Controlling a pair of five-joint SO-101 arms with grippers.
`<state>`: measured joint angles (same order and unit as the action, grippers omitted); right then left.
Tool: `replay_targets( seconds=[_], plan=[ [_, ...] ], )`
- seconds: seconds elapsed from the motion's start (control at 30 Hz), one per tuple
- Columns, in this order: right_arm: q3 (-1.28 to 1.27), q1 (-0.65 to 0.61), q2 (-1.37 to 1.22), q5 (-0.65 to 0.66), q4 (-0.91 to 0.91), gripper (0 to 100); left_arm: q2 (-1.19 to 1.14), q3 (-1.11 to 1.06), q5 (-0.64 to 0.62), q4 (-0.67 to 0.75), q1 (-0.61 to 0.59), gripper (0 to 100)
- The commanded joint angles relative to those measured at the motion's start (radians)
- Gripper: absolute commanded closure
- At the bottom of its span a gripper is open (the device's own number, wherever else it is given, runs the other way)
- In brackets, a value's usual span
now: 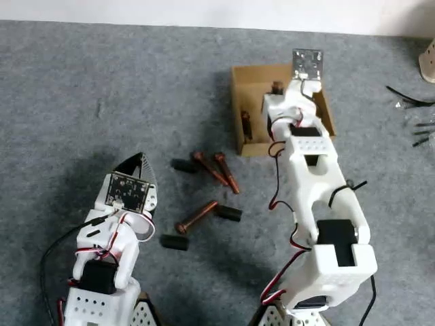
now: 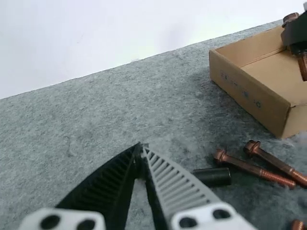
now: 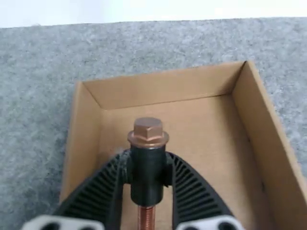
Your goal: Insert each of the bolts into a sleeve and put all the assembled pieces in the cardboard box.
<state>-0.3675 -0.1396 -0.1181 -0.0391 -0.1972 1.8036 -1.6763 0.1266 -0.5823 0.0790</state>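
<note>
Right tool (image 3: 146,165) pinches a sleeved bolt (image 3: 147,134) straight above the cardboard box (image 3: 163,86) floor, long axis upright, head up. Left tool (image 2: 142,155) is pressed together near loose bolts (image 1: 211,168) and sleeves (image 1: 230,213) on the surface (image 1: 81,102).

Thin black strips (image 1: 408,100) lie on grey felt (image 1: 81,102).

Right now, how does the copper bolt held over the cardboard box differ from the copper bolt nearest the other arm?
The held bolt wears a black sleeve; the lying bolt is bare. The right gripper clamps the held bolt above the box; the lying bolt rests on grey carpet. Both are copper-coloured.
</note>
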Motion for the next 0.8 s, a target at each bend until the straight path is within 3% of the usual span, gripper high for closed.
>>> replay_targets(
  seconds=[0.0, 0.2, 0.53, 0.77],
  plan=[
    [0.021, 0.012, 0.016, -0.003, -0.005, 93.8, 0.005, -0.019, 0.006, 0.02, 0.019, 99],
    [0.021, -0.005, 0.016, -0.003, -0.036, 74.6, 0.004, -0.019, 0.006, 0.02, 0.019, 99],
    [-0.085, -0.041, 0.122, -0.003, -0.082, 73.7, 0.01, -0.019, 0.008, 0.02, 0.013, 99],
    [-0.331, -0.211, 0.461, -0.002, -0.197, 73.7, 0.01, -0.019, 0.008, 0.02, 0.013, 99]
  ],
)
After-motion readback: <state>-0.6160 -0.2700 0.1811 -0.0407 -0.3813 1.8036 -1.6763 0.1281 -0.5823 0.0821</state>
